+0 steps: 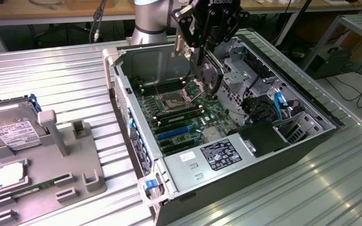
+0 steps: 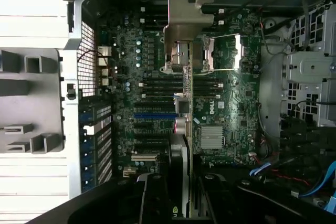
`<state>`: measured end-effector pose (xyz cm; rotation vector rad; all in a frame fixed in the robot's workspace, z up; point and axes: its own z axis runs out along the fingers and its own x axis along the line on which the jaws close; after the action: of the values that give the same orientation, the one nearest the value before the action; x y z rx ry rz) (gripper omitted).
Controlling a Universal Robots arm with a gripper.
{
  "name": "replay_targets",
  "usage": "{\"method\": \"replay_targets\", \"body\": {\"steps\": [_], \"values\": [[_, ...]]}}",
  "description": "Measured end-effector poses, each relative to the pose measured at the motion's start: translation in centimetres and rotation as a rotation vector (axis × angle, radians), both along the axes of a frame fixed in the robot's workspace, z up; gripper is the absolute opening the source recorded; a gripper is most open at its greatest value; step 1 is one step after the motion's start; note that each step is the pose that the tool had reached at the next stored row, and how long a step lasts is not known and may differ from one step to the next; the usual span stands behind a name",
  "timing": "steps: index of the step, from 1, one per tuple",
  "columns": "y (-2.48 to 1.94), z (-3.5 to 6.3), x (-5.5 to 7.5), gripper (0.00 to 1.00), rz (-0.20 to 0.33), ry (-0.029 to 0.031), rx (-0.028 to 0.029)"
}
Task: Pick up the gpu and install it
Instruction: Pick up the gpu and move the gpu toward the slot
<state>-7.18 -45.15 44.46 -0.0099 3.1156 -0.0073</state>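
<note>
Now the gripper [image 1: 200, 55] is up over the open computer case [image 1: 129, 110], and its two dark fingers are closed on the gpu [image 1: 207, 77]. The gpu hangs down from the fingers, standing on its edge, inside the case and over the green motherboard [image 1: 182, 117], close to the square chip socket [image 1: 168, 100]. You cannot tell if its low edge touches the board. The long blue slot [image 1: 171, 133] lies further along the board, apart from the card. In the wrist view the gripper [image 2: 184, 184] holds the gpu [image 2: 185, 35] from both sides. The card shows as a thin line going across the motherboard [image 2: 131, 66], with its silver bracket at the end far from the fingers. The blue slot [image 2: 155, 115] lies just beside that line, and a small silver block with ribs [image 2: 212, 137] sits on the other side. On the exterior view's left, a grey holder [image 1: 74, 162] rests on the metal table [image 1: 61, 70], well apart from the case. A silver hard drive [image 1: 14, 131] leans in it, and a thin green stick [image 1: 33, 189] lies in it too.
</note>
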Motion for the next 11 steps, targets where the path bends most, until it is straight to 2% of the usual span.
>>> {"method": "replay_targets", "body": {"steps": [8, 11], "values": [[0.0, 0.0, 2.2, 0.27, 0.0, 0.0, 0.0], [0.0, 0.0, 2.6, 0.27, 0.0, 0.0, 0.0001]]}}
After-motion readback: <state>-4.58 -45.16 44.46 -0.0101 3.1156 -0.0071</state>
